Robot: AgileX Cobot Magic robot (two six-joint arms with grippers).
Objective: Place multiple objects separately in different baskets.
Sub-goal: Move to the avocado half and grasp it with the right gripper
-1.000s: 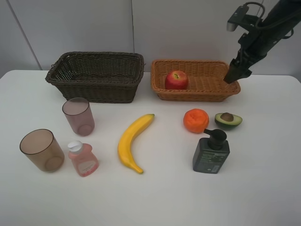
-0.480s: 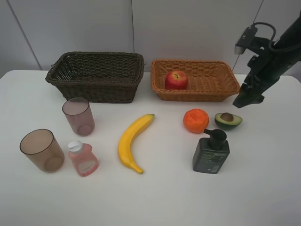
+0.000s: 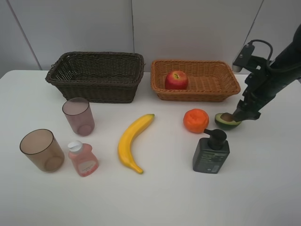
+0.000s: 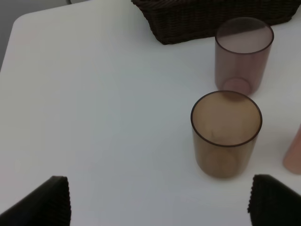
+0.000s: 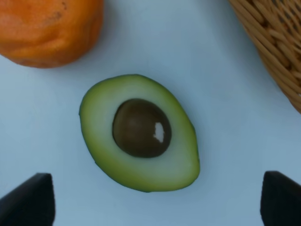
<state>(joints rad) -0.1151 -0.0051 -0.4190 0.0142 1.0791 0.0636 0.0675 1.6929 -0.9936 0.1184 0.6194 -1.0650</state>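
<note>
Under my right gripper [image 5: 155, 205], jaws spread wide, nothing held: halved avocado [image 5: 141, 132], smooth oval, glossy brown pit, flat on table [image 3: 263, 179], 3 o'clock of dimpled tangerine [image 3: 196, 120]; my left gripper [image 4: 160, 202] likewise spread, empty.

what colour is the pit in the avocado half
Dark brown. The pit sits in the pale green flesh of the avocado. It shows best in the right wrist view.

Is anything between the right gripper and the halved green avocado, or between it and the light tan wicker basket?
Nothing visible. The open right gripper hangs over the halved green avocado; only bare table lies between it and the light tan wicker basket. The orange tangerine sits aside.
</note>
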